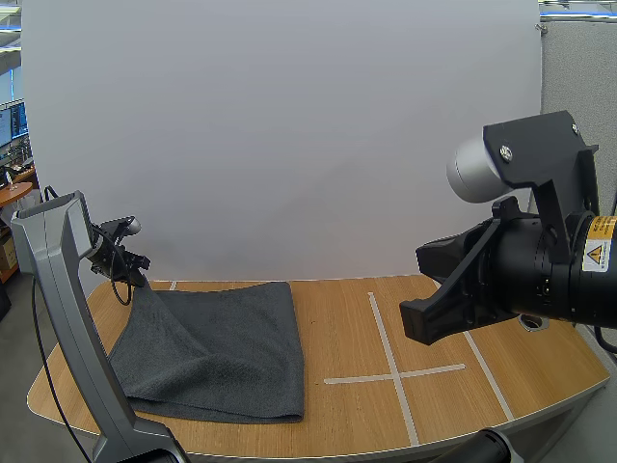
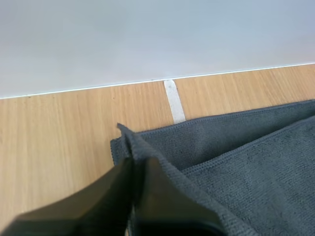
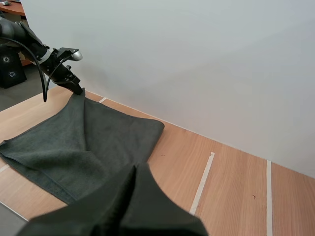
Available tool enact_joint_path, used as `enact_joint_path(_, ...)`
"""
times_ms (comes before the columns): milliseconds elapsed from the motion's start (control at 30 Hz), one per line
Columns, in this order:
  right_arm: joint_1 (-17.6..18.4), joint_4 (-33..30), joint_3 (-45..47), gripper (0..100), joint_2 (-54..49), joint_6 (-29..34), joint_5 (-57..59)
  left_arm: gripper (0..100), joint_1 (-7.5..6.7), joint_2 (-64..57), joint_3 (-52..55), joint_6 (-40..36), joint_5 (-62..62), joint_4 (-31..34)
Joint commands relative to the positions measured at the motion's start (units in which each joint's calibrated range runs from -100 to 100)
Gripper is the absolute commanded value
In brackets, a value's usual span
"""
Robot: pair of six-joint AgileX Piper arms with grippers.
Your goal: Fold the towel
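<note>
From above, the left hand (image 1: 133, 267) is pinching the towel's (image 1: 231, 342) far-left corner, lifting it off the counter (image 1: 347, 328). Its wrist view is showing layers seemingly doubled once. The right hand (image 3: 135, 169) is hovering closed and empty; the fold looks unfinished.

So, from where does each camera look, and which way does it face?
High view: behind and above the arm bases, facing down over table and towel; both arms show.
Left wrist view: on the left arm, facing along the left jaws, shut on the towel's corner.
Right wrist view: on the right arm, facing past the shut right jaws toward the towel.
All three share the towel.
</note>
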Motion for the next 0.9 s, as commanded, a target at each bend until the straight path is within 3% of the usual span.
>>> enact_joint_path(0,-0.2,-0.4,0.2,0,-0.3,-0.3,0.0,58,0.03,-0.7,-0.4,0.3,0.8,-1.6)
enact_joint_path(100,-0.2,-0.4,0.2,0,-0.3,-0.3,0.0,93,0.03,-0.7,-0.4,0.4,5.2,-4.0)
enact_joint_path(167,-0.2,-0.6,0.2,0,-0.3,-0.3,0.0,98,0.11,-1.4,-0.4,0.5,7.5,-5.7)
enact_joint_path(567,-0.2,-17.5,5.6,0,2.3,2.4,0.0,96,1.31,-14.6,0.5,0.6,10.5,-7.1)
enact_joint_path(733,-0.2,-20.8,5.3,0,0.7,2.4,0.0,94,2.49,-22.6,3.2,0.6,10.5,-7.3)
enact_joint_path(867,-0.2,-22.6,5.5,0,1.7,2.0,0.0,94,2.51,-29.3,6.8,0.8,10.5,-7.9)
